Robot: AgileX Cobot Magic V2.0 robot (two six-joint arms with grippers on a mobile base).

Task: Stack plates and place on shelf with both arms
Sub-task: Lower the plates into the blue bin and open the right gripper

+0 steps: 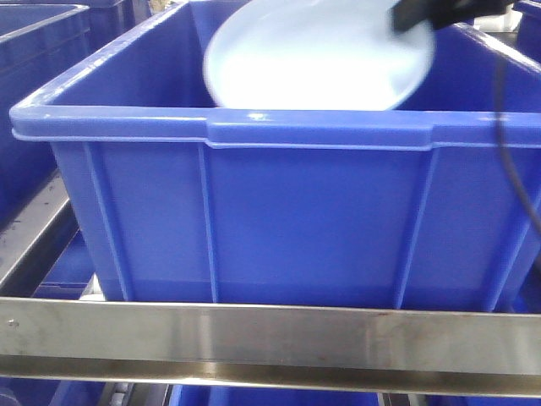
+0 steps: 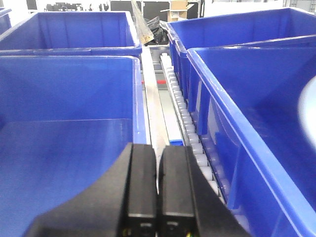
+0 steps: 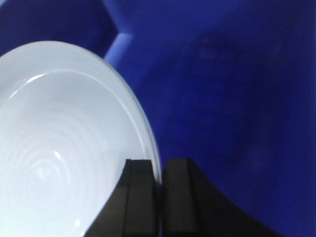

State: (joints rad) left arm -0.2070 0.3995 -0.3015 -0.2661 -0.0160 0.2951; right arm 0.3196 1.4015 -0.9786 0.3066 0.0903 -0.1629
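Note:
One pale bluish-white plate (image 1: pixel 313 59) hangs tilted above the inside of a big blue crate (image 1: pixel 279 211), blurred by motion. My right gripper (image 1: pixel 414 15) holds it at its upper right rim. The right wrist view has the plate (image 3: pixel 64 148) filling the left side, with the right gripper (image 3: pixel 159 168) shut on its thin rim. My left gripper (image 2: pixel 158 153) is shut with nothing between its fingers, over the gap between two crates. A pale sliver at the right edge of the left wrist view may be the plate (image 2: pixel 310 113). The shelf rail (image 1: pixel 270 338) runs below the crate.
Several blue crates (image 2: pixel 64 113) stand side by side on a roller track (image 2: pixel 190 128), divided by a steel bar (image 2: pixel 153 113). Another crate (image 1: pixel 34 101) sits to the left of the front one. A black cable (image 1: pixel 507 127) hangs at the right.

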